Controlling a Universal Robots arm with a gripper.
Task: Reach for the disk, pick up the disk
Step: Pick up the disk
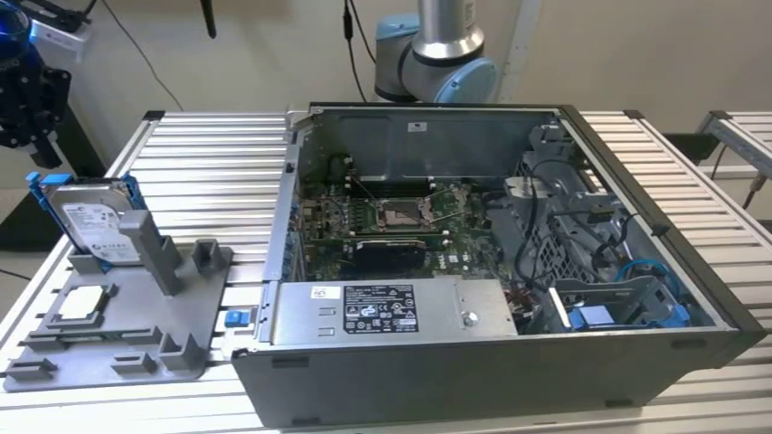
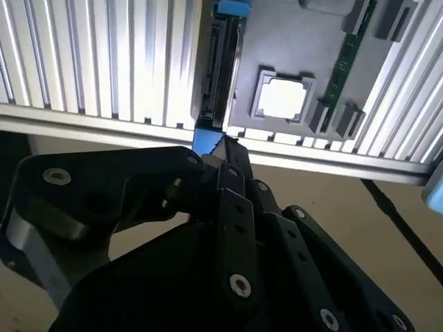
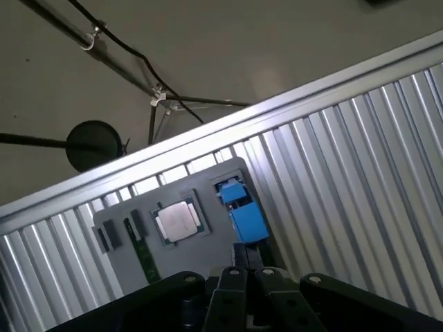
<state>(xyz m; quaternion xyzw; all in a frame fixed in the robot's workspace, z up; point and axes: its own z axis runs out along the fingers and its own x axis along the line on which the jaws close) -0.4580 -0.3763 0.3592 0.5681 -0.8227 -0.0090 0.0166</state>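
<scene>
Disk [image 1: 87, 215] stands upright on edge in a slot at the far end of the grey tray [image 1: 133, 348], blue carrier round it. Tray sits on the slatted surface [image 1: 205, 181], just beside the open case [image 1: 675, 298], on the exterior view's left.

Tray contents:
- chip [image 1: 82, 303] lies flat in a square pocket, apart from the disk
- RAM stick [image 2: 349, 48] lies in a narrow slot on the chip's other side from the disk, seen in the second wrist view

Case contents:
- mobo w/ socket [image 1: 399, 214] in the middle
- PSU box [image 1: 386, 312] along the near wall
- drive cage w/ a blue part [image 1: 597, 318] and blue cables at the exterior view's right corner

Claw [image 1: 27, 122] hangs above the disk, not touching it. In both wrist views the disk shows edge-on just past the claw tip [image 2: 225, 149] [image 3: 246, 261]. Claw pressed together.
</scene>
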